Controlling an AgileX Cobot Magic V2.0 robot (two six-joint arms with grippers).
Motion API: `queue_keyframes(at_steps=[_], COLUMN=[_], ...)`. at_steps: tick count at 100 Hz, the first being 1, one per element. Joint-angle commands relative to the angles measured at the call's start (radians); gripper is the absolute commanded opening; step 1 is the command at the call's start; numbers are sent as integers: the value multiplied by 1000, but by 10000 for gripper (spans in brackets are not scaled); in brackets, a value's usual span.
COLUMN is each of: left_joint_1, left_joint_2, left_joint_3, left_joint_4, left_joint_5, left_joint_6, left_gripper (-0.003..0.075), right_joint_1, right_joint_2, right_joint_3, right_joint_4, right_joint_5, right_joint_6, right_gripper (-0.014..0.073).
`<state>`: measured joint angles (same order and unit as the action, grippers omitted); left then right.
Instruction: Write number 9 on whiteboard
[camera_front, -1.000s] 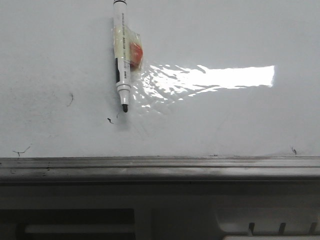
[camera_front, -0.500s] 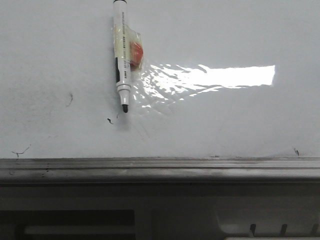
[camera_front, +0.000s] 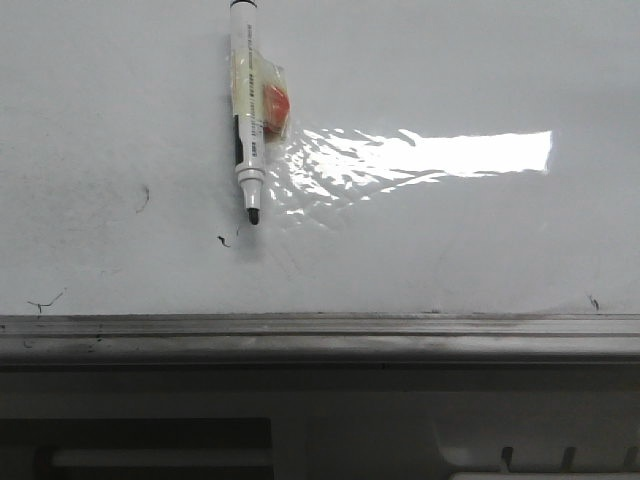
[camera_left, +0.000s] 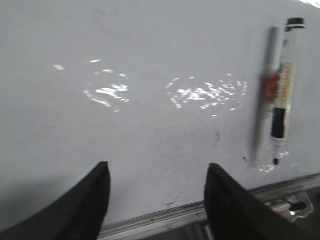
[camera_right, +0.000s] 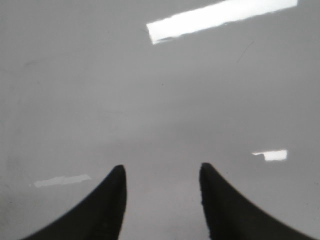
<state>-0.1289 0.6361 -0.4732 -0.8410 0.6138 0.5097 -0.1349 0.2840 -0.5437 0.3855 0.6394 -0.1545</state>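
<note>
Both grippers hang open over the whiteboard (camera_front: 450, 80).
Marker (camera_left: 281, 117) lies beside the left gripper (camera_left: 157, 200); right gripper (camera_right: 161, 202) holds nothing.

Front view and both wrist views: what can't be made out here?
- Marker: its top end is cut off by the front view's upper edge.
- Red thing taped to the marker: blurred under wrinkled tape, identity unclear.
- Whiteboard: glare hides part of the surface; no 9 visible.
- Left end effector and right end effector: only fingertips show, open and empty.
</note>
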Motion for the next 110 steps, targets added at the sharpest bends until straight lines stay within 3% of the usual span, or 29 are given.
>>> queue_keyframes(at_steps=[1, 20, 36, 64, 74, 110], left_joint_1=[-57, -232, -402, -630, -650, -650], left_joint_2=[74, 234, 319, 452, 507, 650], left_joint_3=[-47, -51, -53, -145, -170, -261], left_joint_4=[-201, -347, -471, -497, -502, -504], left_joint_5=[-32, -85, -245, -461, -519, -521], left_joint_6=[169, 234, 236, 236, 236, 236], left_gripper=[475, 422, 422, 422, 422, 409], right_joint_1=[12, 14, 14, 14, 14, 14], right_joint_2=[22, 22, 22, 22, 22, 22], right_joint_3=[-34, -34, -34, -34, -34, -34], right_joint_4=[4, 4, 4, 4, 4, 4], right_joint_5=[-56, -63, -64, -58, -55, -55], right_joint_6=[-13, -13, -13, -13, -13, -13], right_gripper=[421, 412, 412, 412, 412, 412])
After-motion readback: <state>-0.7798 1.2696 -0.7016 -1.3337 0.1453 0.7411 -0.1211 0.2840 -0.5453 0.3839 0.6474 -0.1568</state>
